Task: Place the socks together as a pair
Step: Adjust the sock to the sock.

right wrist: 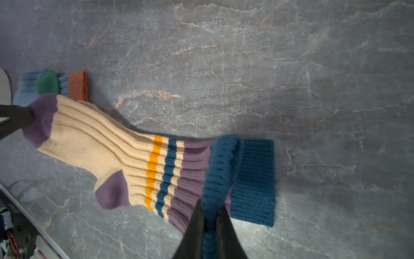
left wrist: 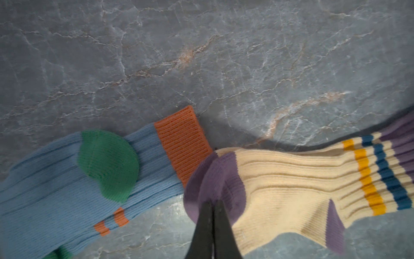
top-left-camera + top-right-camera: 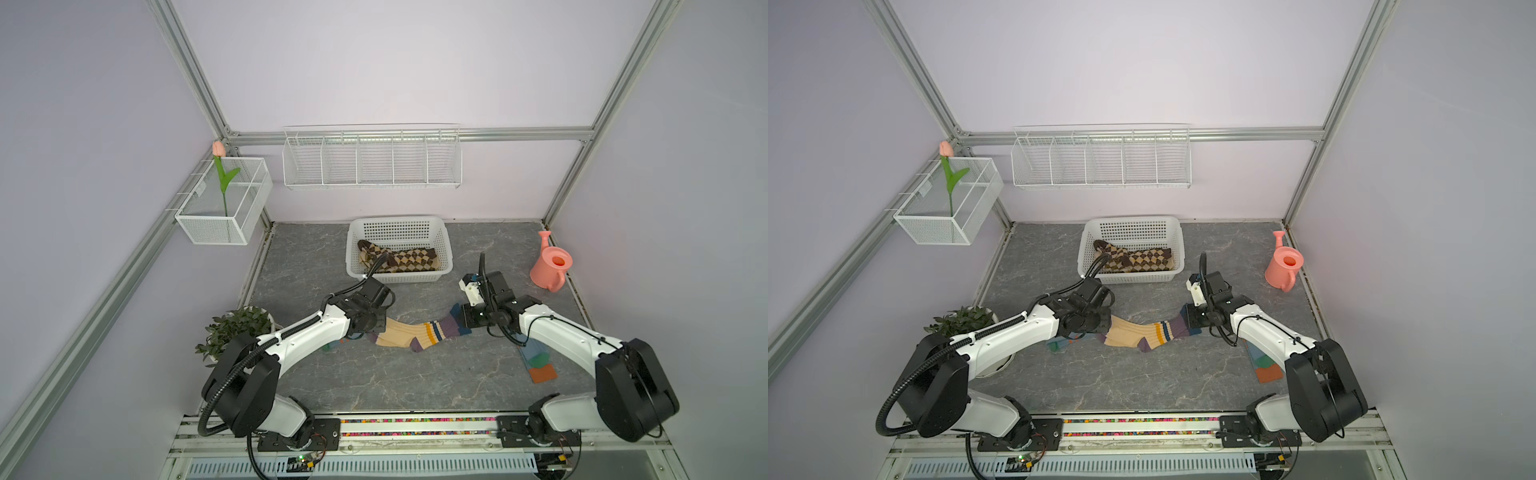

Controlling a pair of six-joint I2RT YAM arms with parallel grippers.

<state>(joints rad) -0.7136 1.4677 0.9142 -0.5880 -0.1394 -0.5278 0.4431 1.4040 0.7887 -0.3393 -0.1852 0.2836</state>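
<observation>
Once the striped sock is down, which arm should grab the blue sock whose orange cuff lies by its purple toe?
Left. The left end effector, shut on the purple toe, sits right beside that blue sock. The right end effector grips the navy cuff at the far end of the striped sock.

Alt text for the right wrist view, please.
The right gripper pinches the navy cuff of a cream striped sock stretched over the grey table; the left gripper holds its purple toe. A blue sock with an orange cuff lies beyond.

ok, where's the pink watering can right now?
In both top views the pink watering can stands upright near the table's far right edge, to the right of the white basket.
</observation>
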